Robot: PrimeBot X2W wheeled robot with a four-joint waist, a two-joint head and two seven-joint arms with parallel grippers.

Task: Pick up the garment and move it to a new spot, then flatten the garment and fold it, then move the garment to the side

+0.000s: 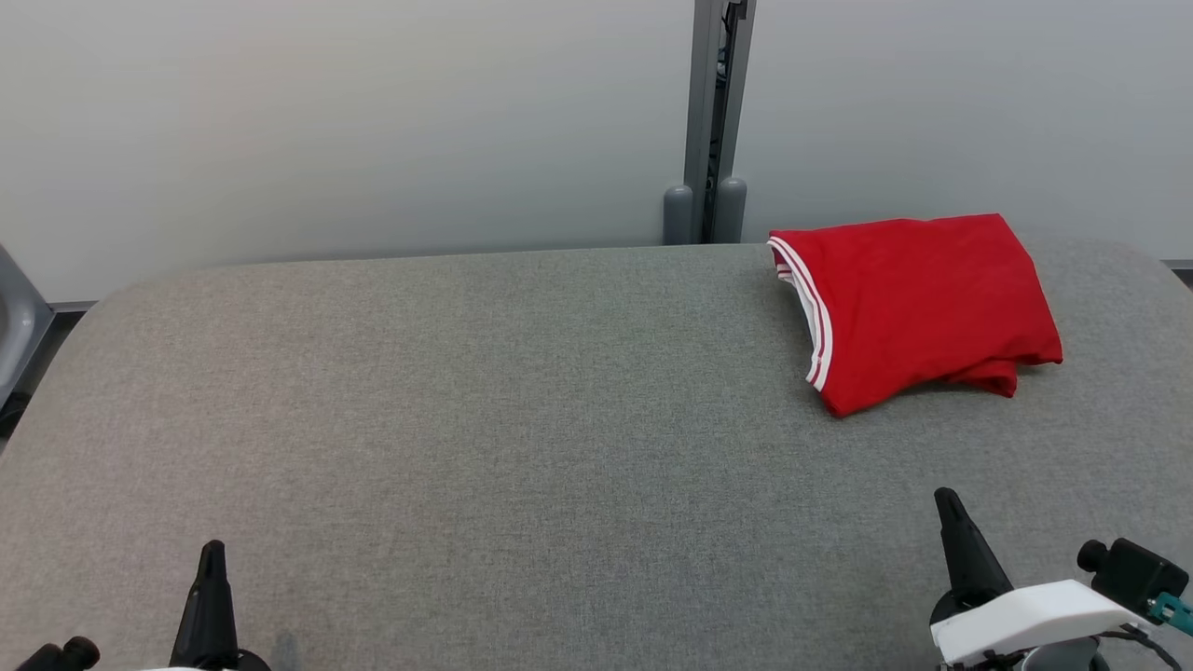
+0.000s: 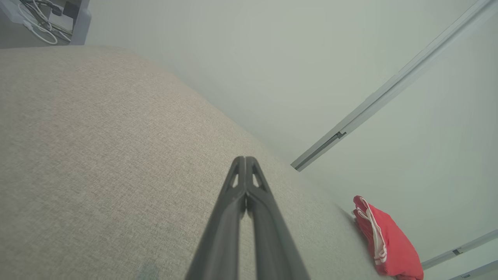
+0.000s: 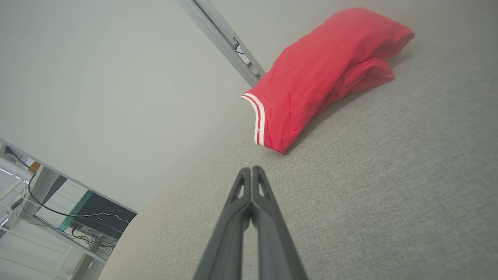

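Folded garment [image 1: 918, 303] at far right of counter [image 1: 466, 419].
Left end effector [image 1: 211, 568] and right end effector [image 1: 951, 511] closed, empty; open right one before reaching the striped hem.

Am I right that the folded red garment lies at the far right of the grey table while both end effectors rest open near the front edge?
Not quite: the left end effector and right end effector are shut, fingers pressed together in each wrist view. The red garment does lie folded at the grey table's far right.
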